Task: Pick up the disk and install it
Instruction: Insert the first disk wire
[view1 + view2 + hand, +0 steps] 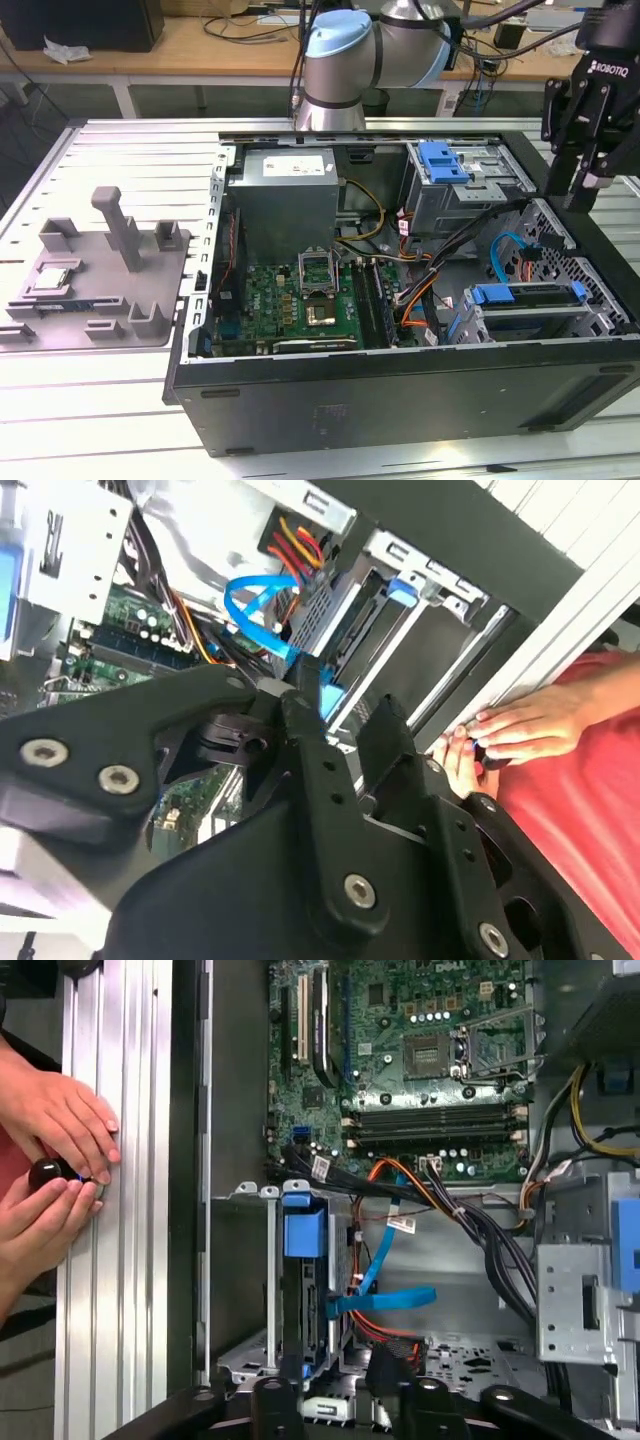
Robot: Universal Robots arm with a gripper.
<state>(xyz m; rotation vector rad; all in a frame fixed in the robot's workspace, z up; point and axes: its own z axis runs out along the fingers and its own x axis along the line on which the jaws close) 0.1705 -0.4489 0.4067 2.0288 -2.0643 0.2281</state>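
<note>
The disk [530,297], framed by its blue bracket, sits inside the drive cage at the near right corner of the open computer case [400,400] in the exterior view. In the first wrist view the disk [304,1290] stands edge-on in the cage, its blue bracket tab toward the motherboard. The second wrist view shows the disk [352,630] in its bay beyond the fingers. My black gripper [570,195] hangs open above the case's right end, over the cage, with nothing between its fingers. The gripper [348,1400] is apart from the disk.
A bright blue latch [445,160] tops the upper drive bay. Blue and orange cables [385,1280] run beside the cage. A person's hands [55,1155] rest on the table rail by the case, holding a small black knob. A grey fixture [100,285] with a small chip lies at the exterior view's left.
</note>
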